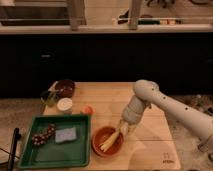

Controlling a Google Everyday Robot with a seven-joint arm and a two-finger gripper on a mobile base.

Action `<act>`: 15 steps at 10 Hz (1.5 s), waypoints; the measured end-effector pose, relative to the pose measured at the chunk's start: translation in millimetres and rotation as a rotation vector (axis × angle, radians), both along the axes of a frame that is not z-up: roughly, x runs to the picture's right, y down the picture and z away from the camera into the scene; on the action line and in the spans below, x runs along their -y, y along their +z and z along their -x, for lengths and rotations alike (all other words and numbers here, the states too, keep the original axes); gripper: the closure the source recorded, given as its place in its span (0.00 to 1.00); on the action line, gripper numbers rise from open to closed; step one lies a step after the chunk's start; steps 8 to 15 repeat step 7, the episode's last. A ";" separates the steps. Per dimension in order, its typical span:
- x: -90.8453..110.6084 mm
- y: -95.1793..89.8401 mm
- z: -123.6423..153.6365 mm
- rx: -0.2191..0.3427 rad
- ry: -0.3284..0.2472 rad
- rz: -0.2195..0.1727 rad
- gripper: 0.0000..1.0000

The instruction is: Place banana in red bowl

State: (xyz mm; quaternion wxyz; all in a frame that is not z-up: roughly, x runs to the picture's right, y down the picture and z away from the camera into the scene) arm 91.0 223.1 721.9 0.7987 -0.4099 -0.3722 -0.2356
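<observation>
Camera view looks down on a light wooden desk (107, 95), with the white arm (172, 109) reaching in from the right and bending down at its elbow. The pincer (123, 131) hangs at the end of the arm, right over the upper right rim of the red bowl (96, 148). Whether it is clenched or released cannot be told, as its tip blends with the pale fruit below.

The banana (110, 142) lies inside the red bowl, slanting from lower left up toward the pincer. Its upper end is at or just beneath the pincer's tip; contact between them cannot be made out. The bowl itself sits on the desk just below and to the left of the pincer.

Farther left of the pincer, beyond the bowl, a green tray (30, 161) rests at the desk's corner. It holds a blue sponge (65, 135) and, left of that, a dark reddish knobbly object (43, 135). Up and to the left of the pincer, a small orange item (88, 109) sits on the wood, with a white round container (64, 104) just beyond it. Well apart from the pincer, near the desk's far left edge, stands a dark maroon bowl (65, 88).
</observation>
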 end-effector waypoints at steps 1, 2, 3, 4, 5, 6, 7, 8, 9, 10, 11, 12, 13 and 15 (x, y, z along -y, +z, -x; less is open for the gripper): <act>0.9 0.5 1.2 0.000 -0.002 0.002 0.31; 1.0 1.0 1.0 -0.001 -0.001 0.003 0.27; 1.3 1.5 0.7 -0.005 0.001 0.004 0.21; 1.4 1.7 0.1 -0.010 0.005 0.003 0.20; 1.9 2.4 -0.9 -0.017 0.011 -0.001 0.20; 2.6 3.0 -1.3 -0.021 0.017 -0.007 0.20; 3.0 3.5 -0.7 -0.022 0.020 -0.011 0.20; 3.0 3.5 -0.7 -0.022 0.020 -0.011 0.20; 3.0 3.5 -0.7 -0.022 0.020 -0.011 0.20; 3.0 3.5 -0.7 -0.022 0.020 -0.011 0.20; 3.0 3.5 -0.7 -0.022 0.020 -0.011 0.20; 3.0 3.5 -0.7 -0.022 0.020 -0.011 0.20; 3.0 3.5 -0.7 -0.022 0.020 -0.011 0.20; 3.0 3.5 -0.7 -0.022 0.020 -0.011 0.20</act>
